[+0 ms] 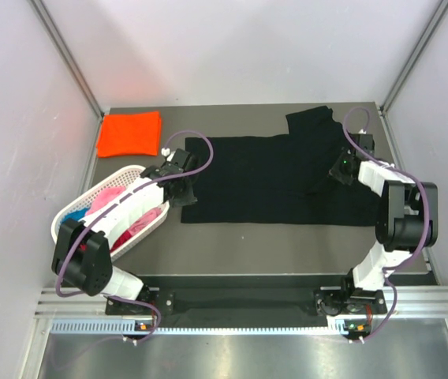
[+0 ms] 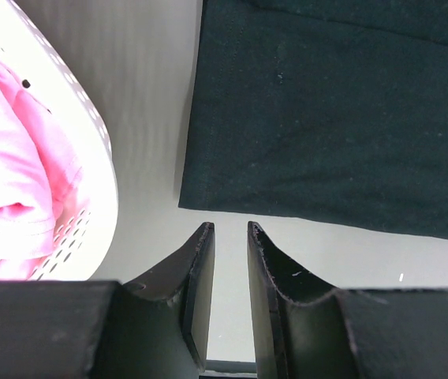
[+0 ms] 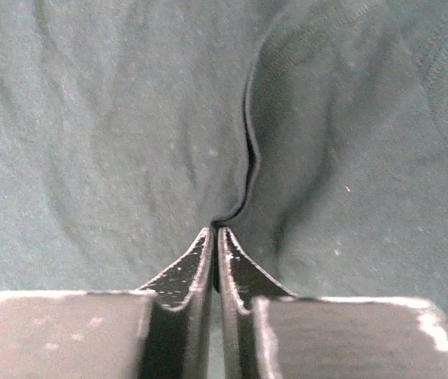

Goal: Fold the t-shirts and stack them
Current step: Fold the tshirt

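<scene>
A black t-shirt (image 1: 271,178) lies spread flat across the middle of the table, one sleeve reaching toward the back right. My left gripper (image 1: 181,196) hangs over the bare table just off the shirt's near-left corner (image 2: 200,197). Its fingers (image 2: 230,229) stand a little apart with nothing between them. My right gripper (image 1: 332,178) is on the shirt's right part, shut on a raised fold of the black cloth (image 3: 244,158). A folded orange t-shirt (image 1: 130,134) lies at the back left. Pink (image 1: 110,197) and blue (image 1: 74,215) shirts lie in the basket.
A white lattice basket (image 1: 66,229) stands at the left edge of the table, next to the left arm; its rim (image 2: 102,158) and pink cloth (image 2: 11,158) show in the left wrist view. Grey walls and frame posts enclose the table.
</scene>
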Controlling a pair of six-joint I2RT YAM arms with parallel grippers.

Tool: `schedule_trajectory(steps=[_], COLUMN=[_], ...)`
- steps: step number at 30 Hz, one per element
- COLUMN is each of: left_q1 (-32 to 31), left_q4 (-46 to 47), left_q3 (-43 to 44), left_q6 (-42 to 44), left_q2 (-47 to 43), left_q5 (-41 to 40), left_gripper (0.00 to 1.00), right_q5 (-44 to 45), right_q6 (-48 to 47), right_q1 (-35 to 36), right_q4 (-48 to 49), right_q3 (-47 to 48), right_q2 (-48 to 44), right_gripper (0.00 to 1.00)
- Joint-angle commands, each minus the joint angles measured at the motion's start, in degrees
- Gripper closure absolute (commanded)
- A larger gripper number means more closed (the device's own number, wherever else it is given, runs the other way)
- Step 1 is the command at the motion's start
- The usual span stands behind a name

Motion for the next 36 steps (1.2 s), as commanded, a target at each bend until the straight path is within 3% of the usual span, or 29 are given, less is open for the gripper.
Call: schedule_trajectory(steps=[1,16,36], left_q1=[0.0,0.0,0.0], left_q4=[1.5,2.0,2.6], left_q3=[-0.8,-1.3,-1.9], left_q6=[0.5,0.3,-0.2], left_q2=[-0.4,0.8,1.5], left_q5=[-0.7,-0.4,0.0], left_gripper=[0.71,0.71,0.71], right_q5=[-0.7,-4.3,-5.1], right_q6=[1.2,4.6,2.0], right_q1=[1.4,3.2,7.2], right_q4=[0.9,7.5,5.8], right_q3=[3.4,3.2,6.2], right_q2=[1.6,3.9,6.9], right_gripper=[0.99,1.00,0.97])
